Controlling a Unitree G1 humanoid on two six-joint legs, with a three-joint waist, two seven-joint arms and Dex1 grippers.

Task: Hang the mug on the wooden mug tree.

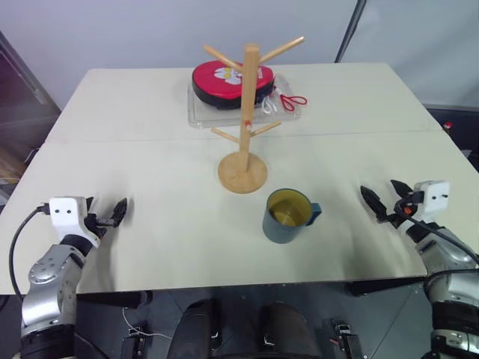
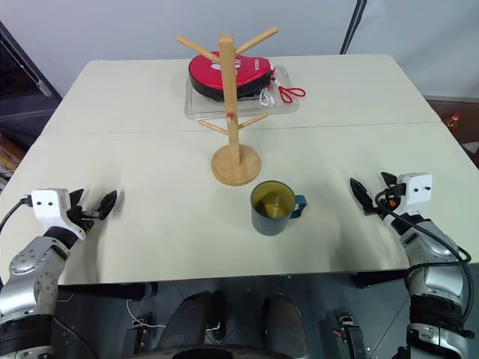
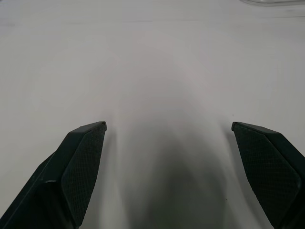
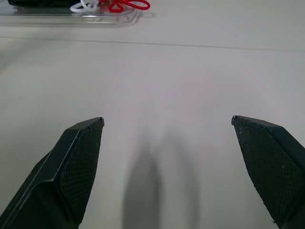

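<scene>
Left gripper (image 1: 105, 217) — fingers (image 3: 81, 167) spread wide, nothing between them, near the bench's left front corner. Right gripper (image 1: 385, 200) — fingers (image 4: 78, 167) likewise wide and empty, near the right front corner.

Mug (image 1: 288, 215) — dark teal outside, mustard inside; upright on the bench (image 1: 135, 149) towards its front edge, between the two grippers and nearer the right one, handle turned towards the right edge. Judged stiff, glazed, likely slippery and breakable; the wall or rim opposite the handle looks the best hold, leaving the loop free for a peg.

Mug tree (image 1: 245, 120) — wood, upright, just behind the mug at mid-bench, not touching it.

Clear tray (image 1: 196, 112) holding a red-and-black case (image 1: 224, 81) — by the back edge.
</scene>
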